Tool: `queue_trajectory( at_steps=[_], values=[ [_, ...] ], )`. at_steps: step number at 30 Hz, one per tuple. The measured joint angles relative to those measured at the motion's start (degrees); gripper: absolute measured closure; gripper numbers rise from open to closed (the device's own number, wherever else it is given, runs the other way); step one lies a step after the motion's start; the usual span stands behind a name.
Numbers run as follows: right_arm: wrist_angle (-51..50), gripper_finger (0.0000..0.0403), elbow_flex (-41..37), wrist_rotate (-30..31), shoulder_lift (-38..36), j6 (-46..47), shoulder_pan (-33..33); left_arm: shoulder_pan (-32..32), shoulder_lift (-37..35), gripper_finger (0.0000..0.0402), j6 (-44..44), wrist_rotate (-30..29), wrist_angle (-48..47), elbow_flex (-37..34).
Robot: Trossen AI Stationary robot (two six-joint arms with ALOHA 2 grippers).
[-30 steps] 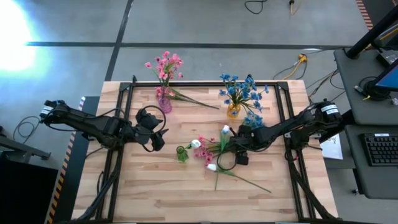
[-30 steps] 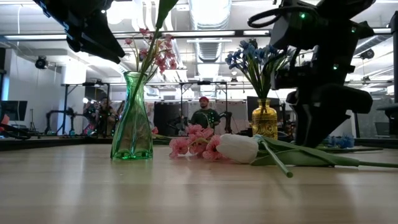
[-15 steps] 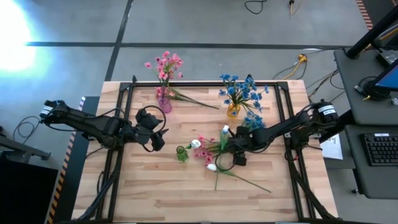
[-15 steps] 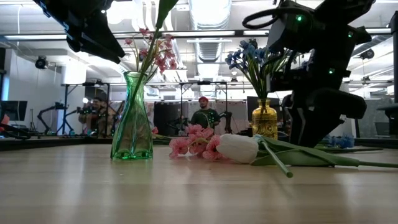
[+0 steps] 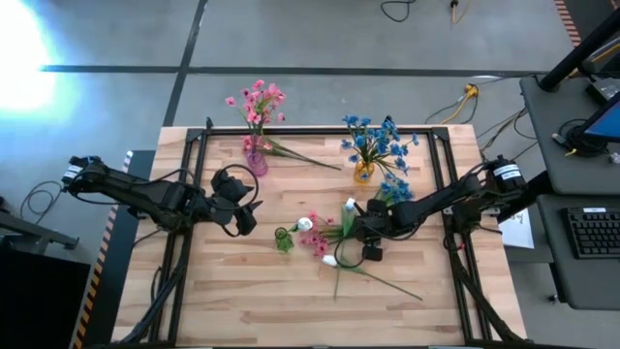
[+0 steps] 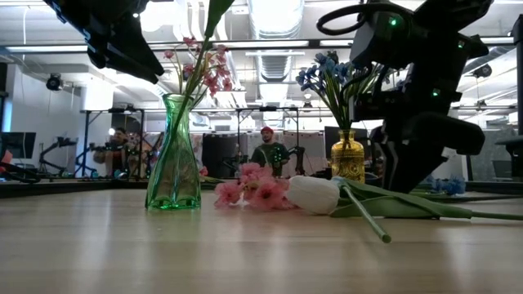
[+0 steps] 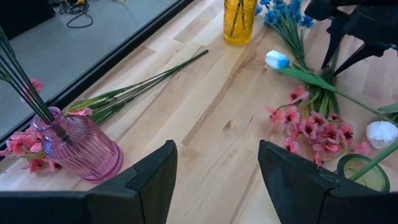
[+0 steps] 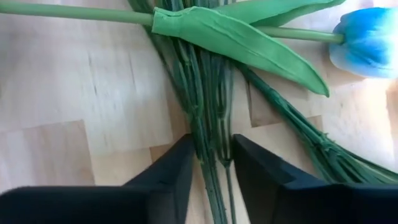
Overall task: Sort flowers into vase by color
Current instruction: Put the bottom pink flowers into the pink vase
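A pink sprig (image 5: 318, 238) lies mid-table in a loose pile with a white tulip (image 5: 329, 260), a blue tulip (image 5: 351, 204) and a blue sprig (image 5: 393, 188). My right gripper (image 5: 363, 236) is down on this pile's stems, shut on several of them (image 8: 208, 124). The pink vase (image 5: 256, 161) holds pink flowers, the yellow vase (image 5: 363, 174) blue ones, and the small green vase (image 5: 284, 240) a white one. My left gripper (image 5: 244, 209) hovers open left of the green vase, touching nothing; its wrist view (image 7: 217, 186) shows the wide gap. My right gripper pinches a bundle of thin green stems (image 8: 210, 158) between its two fingers (image 8: 180, 177), well away from the blossoms. It comes from above, slanting in from the table's right, with one finger on each side of the bundle. The stems lie on the table.
The broad leaf and stem of a tulip (image 8: 236, 37) cross just beyond my right fingers. A long loose stem (image 5: 383, 281) lies toward the near edge. Another green sprig (image 5: 300, 153) lies beside the pink vase. Black frame rails run along both table sides. People stand in the room behind (image 6: 268, 151).
My right gripper has shifted a little toward the table's left, staying low on the stems. The pink blossoms have slid the same way, toward the green vase, and risen slightly. The white tulip's stem end has moved a little nearer the near edge.
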Motion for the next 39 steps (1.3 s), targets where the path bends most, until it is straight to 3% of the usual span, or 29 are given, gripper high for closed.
queue_trajectory(
  at_steps=[7, 24, 33, 39],
  values=[
    [-0.18, 0.0386, -0.01, 0.58, -1.11, 1.48, -0.03, -0.01, 0.0, 0.019, 0.0, 0.01, 0.02, 0.0],
    [-13.55, 0.039, 13.06, 1.78, -2.46, 0.74, 0.68, -0.01, 0.0, 0.019, 0.0, 0.0, 0.07, -0.01],
    [-27.59, 0.039, 22.49, -5.08, -2.5, 7.9, 1.16, 0.0, 0.0, 0.019, -0.01, 0.0, 0.07, -0.01],
    [-36.71, 0.039, 28.11, -4.82, -2.53, 9.71, 1.31, -0.01, 0.0, 0.019, -0.02, 0.0, 0.07, 0.01]
  ],
)
